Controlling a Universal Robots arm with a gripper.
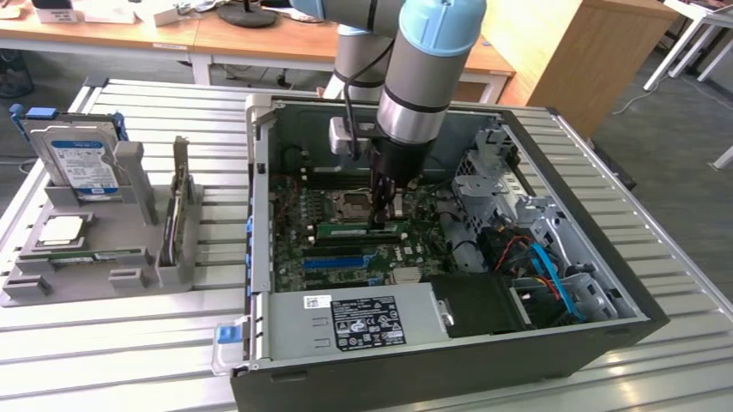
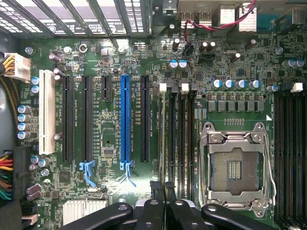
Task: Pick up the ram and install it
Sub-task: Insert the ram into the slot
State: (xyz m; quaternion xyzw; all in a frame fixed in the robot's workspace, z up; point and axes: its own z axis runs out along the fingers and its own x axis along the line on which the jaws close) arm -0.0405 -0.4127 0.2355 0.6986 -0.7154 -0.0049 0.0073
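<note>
- Reaching down into the open case (image 1: 261, 197), the gripper (image 1: 384, 221) sits mid-motherboard (image 1: 300, 225). Its fingers (image 2: 152, 211) are pressed together with no gap showing.
- ram (image 1: 349, 230): stands on edge in a memory slot between the CPU socket (image 1: 347, 204) and the blue slot (image 1: 338, 258), with the fingertips at its top edge. Can't tell if they pinch the stick or just bear on it.
- Handling, my read: light, thin, rigid board. It won't flex much and would likely crack or shed chips if twisted.
- Where to hold: the long top edge near the middle, clear of the contacts and square to the slot.
- Bare board edges look fairly slick, so a narrow pinch could let it tip.
- Count in the case: one ram, one gripper, one CPU socket (empty), one blue slot, one white slot (image 2: 46, 110).
- Count on the grey holder (image 1: 29, 287) outside the case's side wall: one hard drive (image 1: 78, 163), one upright card (image 1: 178, 202), one CPU chip, one ram.
</note>
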